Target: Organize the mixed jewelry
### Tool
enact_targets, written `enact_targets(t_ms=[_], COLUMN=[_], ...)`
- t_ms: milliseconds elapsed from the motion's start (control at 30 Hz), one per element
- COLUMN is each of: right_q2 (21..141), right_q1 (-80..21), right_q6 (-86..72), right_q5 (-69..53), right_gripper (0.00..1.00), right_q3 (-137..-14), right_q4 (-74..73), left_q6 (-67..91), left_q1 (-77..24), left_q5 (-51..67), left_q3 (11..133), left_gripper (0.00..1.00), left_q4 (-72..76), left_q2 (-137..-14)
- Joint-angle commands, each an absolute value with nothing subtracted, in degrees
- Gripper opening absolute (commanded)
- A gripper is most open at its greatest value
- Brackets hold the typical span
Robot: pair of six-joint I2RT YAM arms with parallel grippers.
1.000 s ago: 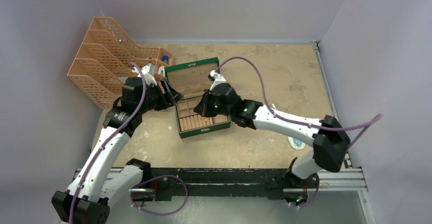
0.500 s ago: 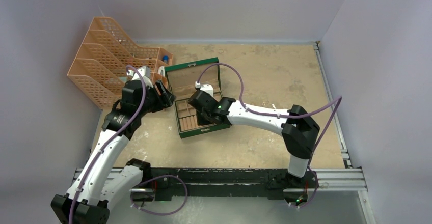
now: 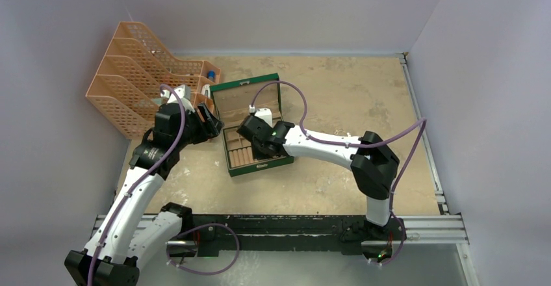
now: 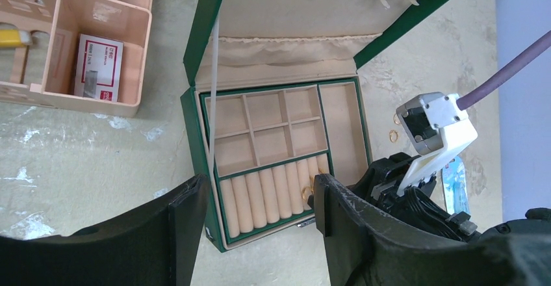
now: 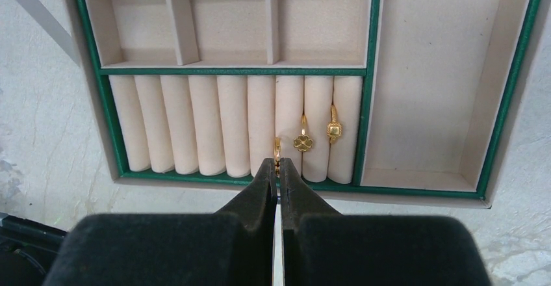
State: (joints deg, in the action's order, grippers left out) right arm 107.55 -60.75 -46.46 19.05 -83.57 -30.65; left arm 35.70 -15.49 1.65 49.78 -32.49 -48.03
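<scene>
**Gold ring pinched at the ring rolls**

The right gripper (image 5: 278, 169) is seen fully closed, its tips pinched on the near end of a thin gold ring (image 5: 277, 146) by the front wall of the green jewelry box (image 4: 338, 123). The ring is stood on edge in a groove between two ring rolls (image 5: 232, 123). Its long axis is laid along the groove, from the front wall toward the dividers. Just to its right, a clover ring (image 5: 302, 143) and a square-faced ring (image 5: 334, 130) are seated in the next grooves, faces up.

The left gripper (image 4: 260, 185) is held partly open near the box's left edge, with nothing gripped.

Compared with a second ago, the right arm's elbow has been swung in toward the box; the left arm is little changed.

Farther off, two loose gold rings (image 4: 397, 118) are left on the tabletop (image 4: 97, 162), near the box's right wall.
</scene>
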Motion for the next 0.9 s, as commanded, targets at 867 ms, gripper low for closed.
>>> enact_targets(t_ms=[867], right_q2=[111.4], right_q1=[-60.9], right_q6=[-45.5], right_q5=[26.5], right_gripper=[0.00], right_q3=[-90.4], right_q4=[-35.3], left_q6=[34.4], left_q1=[-15.2], left_q5=[1.6], left_q3=[49.6], left_gripper=[0.60], left_q4=[-31.6], left_q2=[-47.9])
